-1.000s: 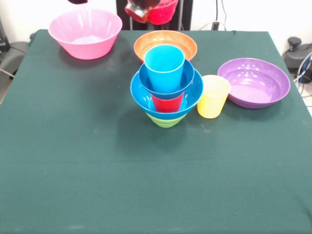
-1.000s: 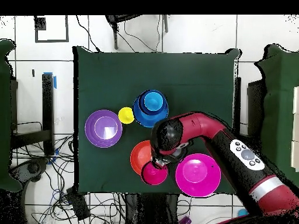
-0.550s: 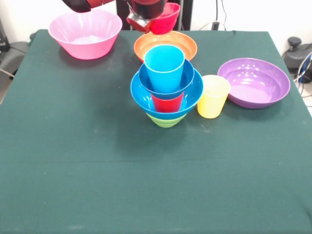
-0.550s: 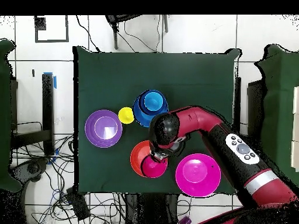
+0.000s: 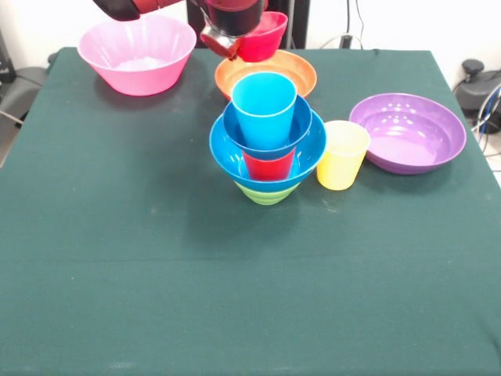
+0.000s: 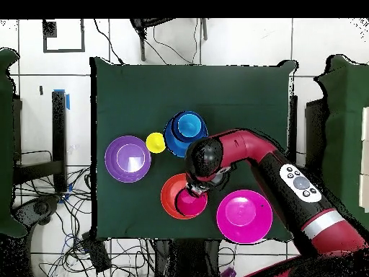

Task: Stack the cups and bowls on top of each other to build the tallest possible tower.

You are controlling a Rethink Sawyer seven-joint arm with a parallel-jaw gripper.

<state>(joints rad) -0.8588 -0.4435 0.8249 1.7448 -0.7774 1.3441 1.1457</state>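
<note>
1. The tool (image 5: 228,41) is pinched on the rim of the small red bowl (image 5: 262,35), holding it tilted in the air above the orange bowl (image 5: 266,69).
2. That bowl looks like light, stiff, glossy plastic, so I'd guess it's slippery. A rim pinch is about the only hold, since the sides are too round and wide.
3. The tower (image 5: 267,141) sits mid-counter (image 5: 117,258): green bowl at the bottom, large blue bowl, red cup, small blue bowl, sky-blue cup (image 5: 264,106) on top.
4. The orange bowl is the landing spot.
5. The yellow cup (image 5: 342,154) is just beside the tower, with the purple bowl (image 5: 407,131) and pink bowl (image 5: 138,53) further off.
</note>
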